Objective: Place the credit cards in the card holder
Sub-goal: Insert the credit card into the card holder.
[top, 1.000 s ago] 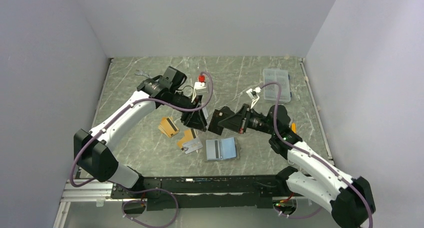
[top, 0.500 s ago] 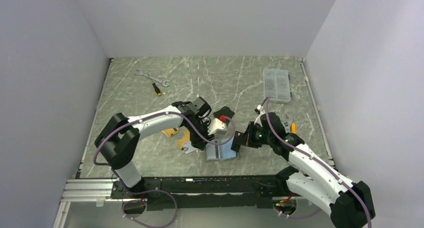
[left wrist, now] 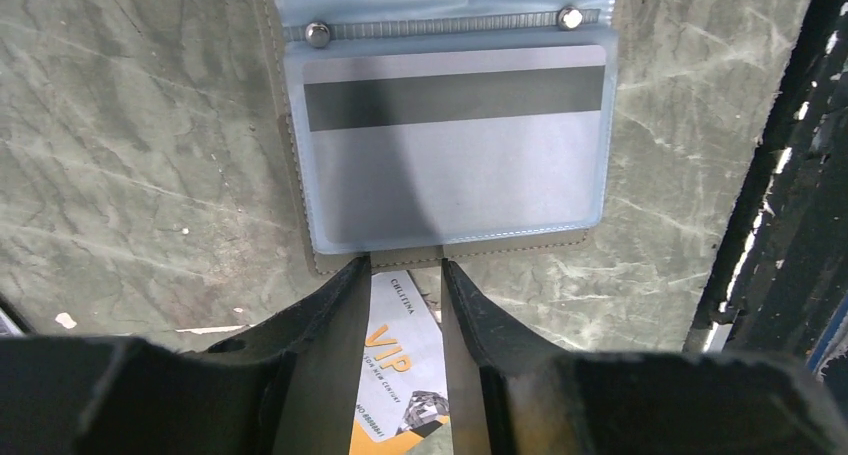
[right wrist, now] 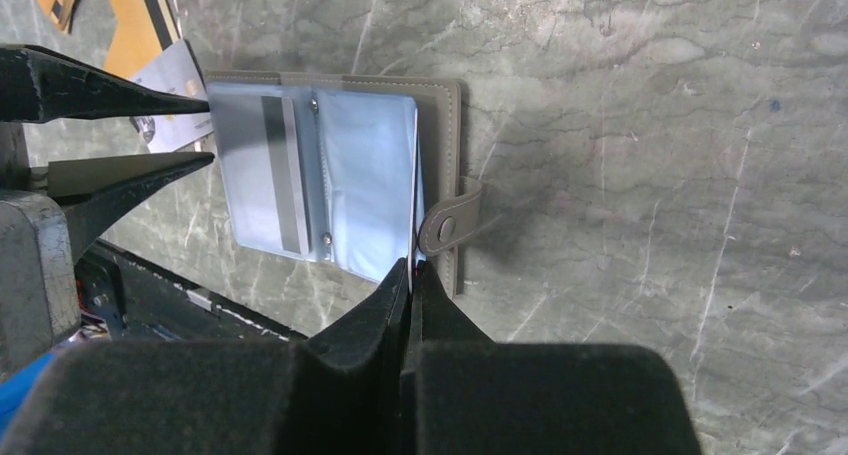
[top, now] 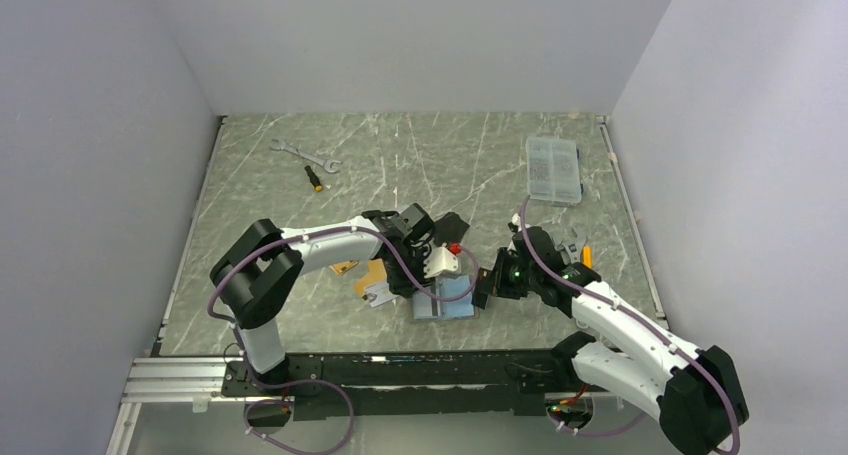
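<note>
- The card holder (right wrist: 440,145), a small grey-taupe booklet wallet with a snap tab (right wrist: 450,225), lies open and flat on the green-grey marbled table (right wrist: 650,125). It is close to the near edge and about midway between the two arms.
- One silver-grey credit card with a black stripe (left wrist: 450,145) already sits inside a pale blue clear sleeve on the holder's left page.
- The loose cards lie just left of the holder: a white-and-orange "VIP" card (left wrist: 400,375) and gold-orange ones with black stripes (right wrist: 125,25).
- The left gripper (left wrist: 405,267) has its jaws partly apart, with the tips at the holder's left edge. The VIP card shows in the gap and seems to lie on the table beneath them rather than be clamped.
- The right gripper (right wrist: 410,270) is fully closed, its tips above the right page's edge. It holds a dark card edge-on above the holder.
- Handling, as I judge it:
  - The cards look light, stiff and slick. Lying flat, they give no lip, so they are best taken across the two long edges, or with one edge tipped up first.
  - The sleeves look soft and floppy, so the holder likely needs steadying while a card slides in.
</note>
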Controlling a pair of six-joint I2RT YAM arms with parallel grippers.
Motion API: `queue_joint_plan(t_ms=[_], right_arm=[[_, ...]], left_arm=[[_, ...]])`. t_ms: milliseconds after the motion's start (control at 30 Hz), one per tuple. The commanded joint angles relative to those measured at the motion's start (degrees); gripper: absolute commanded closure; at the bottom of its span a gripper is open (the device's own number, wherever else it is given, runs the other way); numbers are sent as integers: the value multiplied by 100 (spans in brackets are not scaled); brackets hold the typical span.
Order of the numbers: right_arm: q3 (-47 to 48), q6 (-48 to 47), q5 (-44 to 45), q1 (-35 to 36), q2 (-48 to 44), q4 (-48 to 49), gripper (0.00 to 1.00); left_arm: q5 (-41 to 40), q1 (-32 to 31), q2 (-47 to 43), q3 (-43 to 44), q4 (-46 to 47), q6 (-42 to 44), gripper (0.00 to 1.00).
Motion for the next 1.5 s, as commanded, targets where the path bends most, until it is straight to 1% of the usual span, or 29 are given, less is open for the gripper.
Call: queue_joint_plan(t_ms=[0, 267, 600, 867, 1033, 1133, 1267, 1367, 1467], right_arm=[[203, -103, 157, 98, 59, 66, 100], [189, -110, 137, 186, 39, 63, 100], [325, -111, 724, 460, 338, -143, 100], [264, -32, 709, 721, 585, 102, 100], [307, 30, 878, 885, 844, -19, 100], [308, 60, 910, 897, 750, -39, 100], [168, 179, 664, 907, 847, 225, 100], [-37, 386, 380, 896, 1000, 646, 100], [-165, 582, 357, 898, 1009, 820, 100]], left_arm=[[-167, -40, -21, 113, 152, 160, 63], [-198, -46, 45, 182, 165, 156, 64], [-215, -72, 103, 214, 111, 171, 67], [-256, -74, 64, 170, 139, 190, 69], [-273, -76, 75, 157, 148, 224, 70], [-301, -74, 77, 163, 137, 247, 70], [-335, -74, 38, 140, 147, 278, 71], [-342, -74, 3, 117, 146, 287, 71], [-363, -74, -1, 102, 122, 303, 72]])
